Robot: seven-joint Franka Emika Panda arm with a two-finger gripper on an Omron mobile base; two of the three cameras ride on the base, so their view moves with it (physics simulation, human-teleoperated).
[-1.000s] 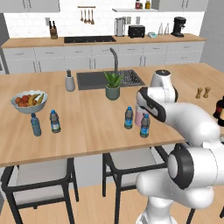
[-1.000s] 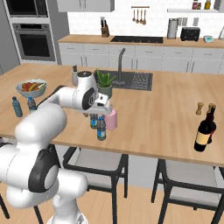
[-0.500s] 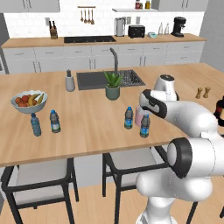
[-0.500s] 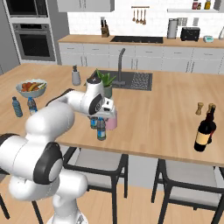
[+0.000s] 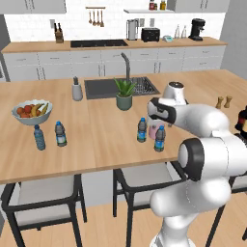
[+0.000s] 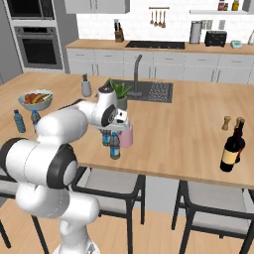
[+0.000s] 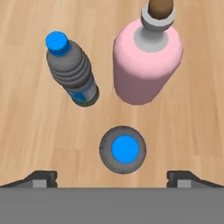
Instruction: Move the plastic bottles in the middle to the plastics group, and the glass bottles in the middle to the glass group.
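Two dark plastic bottles with blue labels stand in the middle of the island, one nearer the front edge (image 5: 159,139) (image 6: 115,146) and one further back (image 5: 142,130) (image 6: 106,137). The pink glass bottle (image 7: 146,61) (image 6: 127,137) stands right beside them. My gripper (image 7: 113,177) (image 5: 158,119) (image 6: 119,130) hangs open above this cluster, pointing down. In the hand view the blue cap of one plastic bottle (image 7: 123,149) lies between the two fingertips (image 7: 41,177), untouched. The other plastic bottle (image 7: 72,74) stands beyond it. The plastics group (image 5: 60,133) (image 6: 19,121) is at the left. The glass group, two dark bottles (image 6: 232,147) (image 5: 242,118), is at the right.
A fruit bowl (image 5: 32,111) (image 6: 34,99) sits behind the plastics group. A potted plant (image 5: 124,94), a sink (image 5: 101,88) and a small shaker (image 5: 77,89) lie further back. Two wooden shakers (image 6: 226,123) stand near the dark bottles. Chairs are tucked under the island's front edge.
The arm has shifted a little above the middle bottles, with the gripper staying open. No bottle has moved.
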